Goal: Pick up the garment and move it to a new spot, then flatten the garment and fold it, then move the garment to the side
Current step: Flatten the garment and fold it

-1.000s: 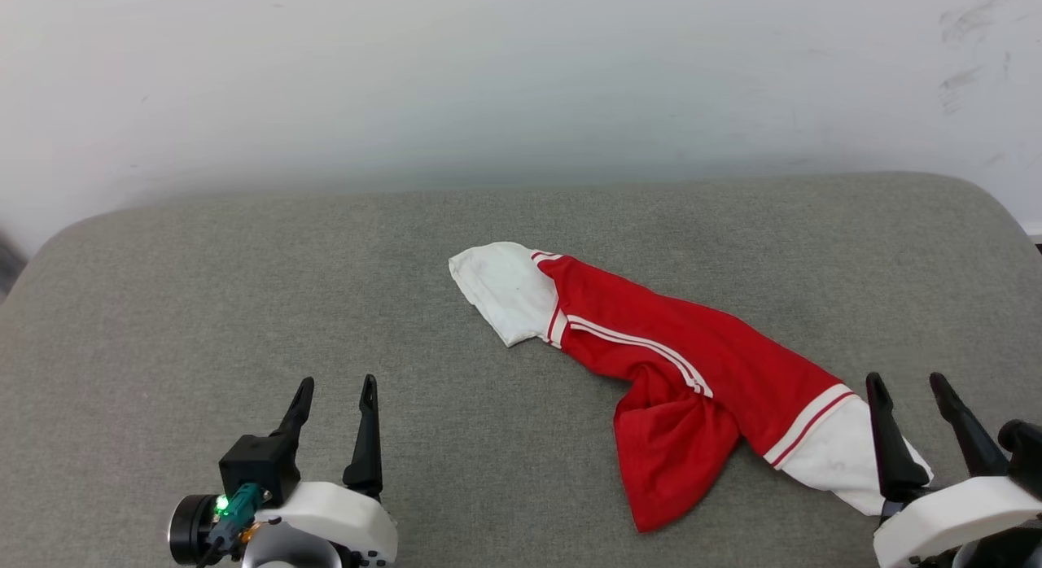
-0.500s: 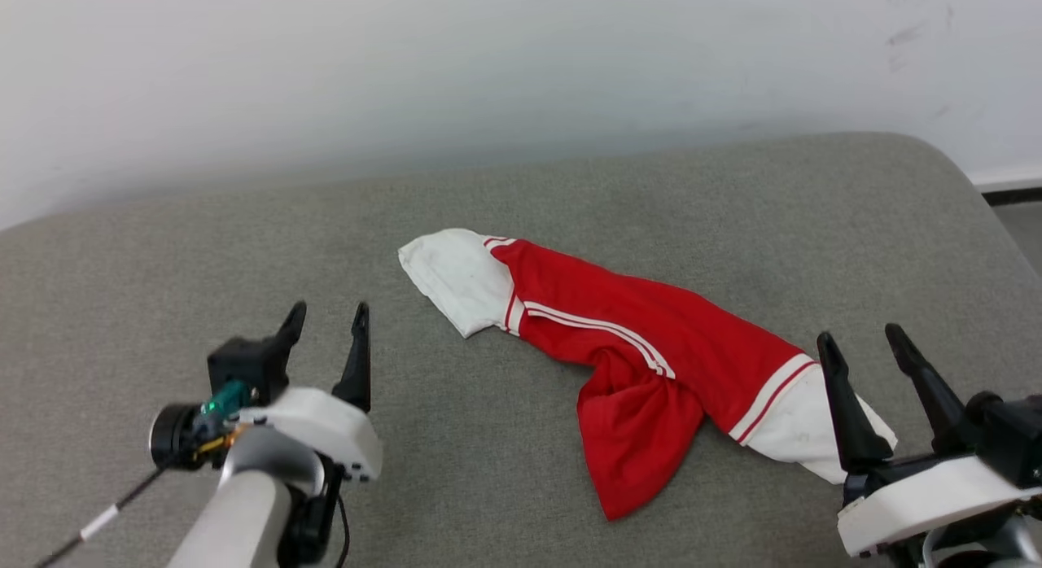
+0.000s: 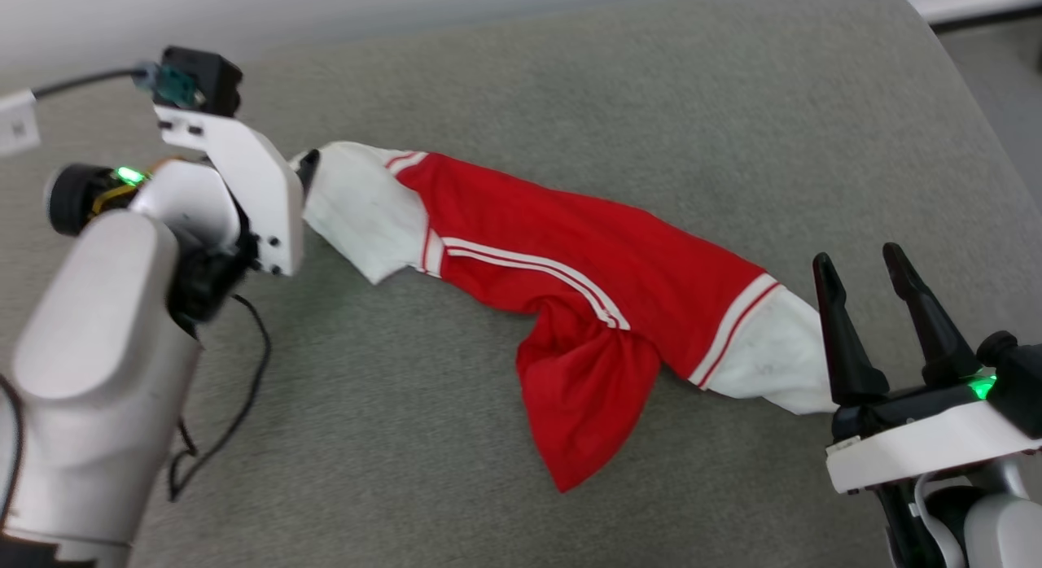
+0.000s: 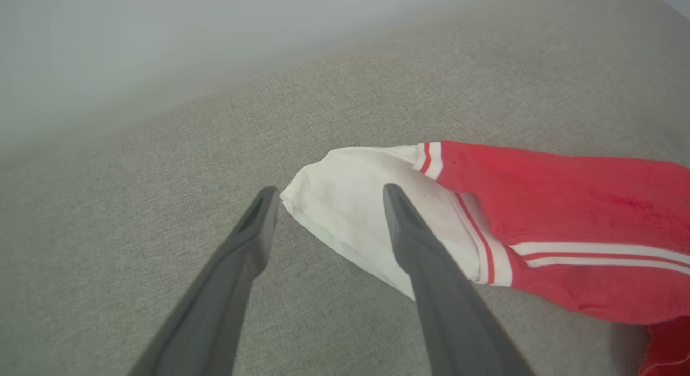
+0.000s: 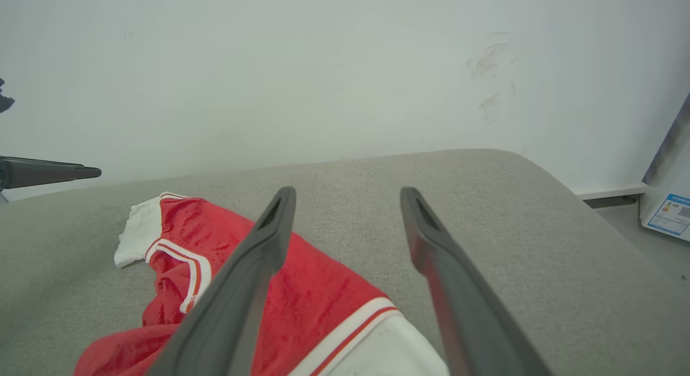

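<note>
The garment (image 3: pixel 570 251) lies crumpled in a long diagonal strip on the grey cushion (image 3: pixel 733 104), red in the middle with a white sleeve at each end. My left gripper (image 4: pixel 330 195) is open at the far left sleeve, one finger over the white cloth and the other just off its corner; nothing is gripped. In the head view its wrist housing hides most of the left gripper (image 3: pixel 308 165). My right gripper (image 3: pixel 856 259) stands open beside the near white sleeve, holding nothing. The right wrist view looks over the garment (image 5: pixel 323 290) between the right gripper's (image 5: pixel 349 193) fingers.
A black cable (image 3: pixel 236 405) hangs from my left arm onto the cushion. A pale wall (image 5: pixel 323 69) runs behind the cushion. The cushion's rounded right edge drops to the floor, where a white labelled box (image 5: pixel 668 214) stands.
The head camera has tipped down and turned. My left arm has reached forward to the far white sleeve. The right gripper and the garment stay much as they were.
</note>
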Available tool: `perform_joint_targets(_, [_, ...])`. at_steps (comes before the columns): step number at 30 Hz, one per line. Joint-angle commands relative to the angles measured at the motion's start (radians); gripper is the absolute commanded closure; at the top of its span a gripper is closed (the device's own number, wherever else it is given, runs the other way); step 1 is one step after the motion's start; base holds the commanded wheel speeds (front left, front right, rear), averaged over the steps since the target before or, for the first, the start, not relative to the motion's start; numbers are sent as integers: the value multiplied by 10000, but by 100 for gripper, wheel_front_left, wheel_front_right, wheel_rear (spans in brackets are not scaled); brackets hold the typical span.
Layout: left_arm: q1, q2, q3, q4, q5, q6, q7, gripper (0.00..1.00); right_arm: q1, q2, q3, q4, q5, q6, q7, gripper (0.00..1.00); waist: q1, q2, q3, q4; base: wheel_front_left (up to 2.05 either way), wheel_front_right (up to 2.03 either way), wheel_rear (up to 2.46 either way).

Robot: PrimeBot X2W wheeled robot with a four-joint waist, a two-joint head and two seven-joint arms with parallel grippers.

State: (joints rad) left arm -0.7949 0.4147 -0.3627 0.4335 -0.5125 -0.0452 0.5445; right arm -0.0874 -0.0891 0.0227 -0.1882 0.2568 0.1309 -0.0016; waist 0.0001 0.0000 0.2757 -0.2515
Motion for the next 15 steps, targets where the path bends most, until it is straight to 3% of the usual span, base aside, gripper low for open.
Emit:
perform_joint_targets(1, [-235,136,11,70,-57,-26,306,0,-175,71,67,77,50,-5,-113,0,-1,0,608,-591,0,0,0])
perform_joint_targets(8, [-958,748,-68,947,-419,-53,2655,0,-518,181,278,637,352,-5,-639,0,-1,0,1278,-1132,0,0,0])
perform_joint_targets(15, [-769,751,-149,2023,-693,287,3930,0,-801,215,484,1090,521,-5,-967,0,-1,0,1650,-1424,0,0,0])
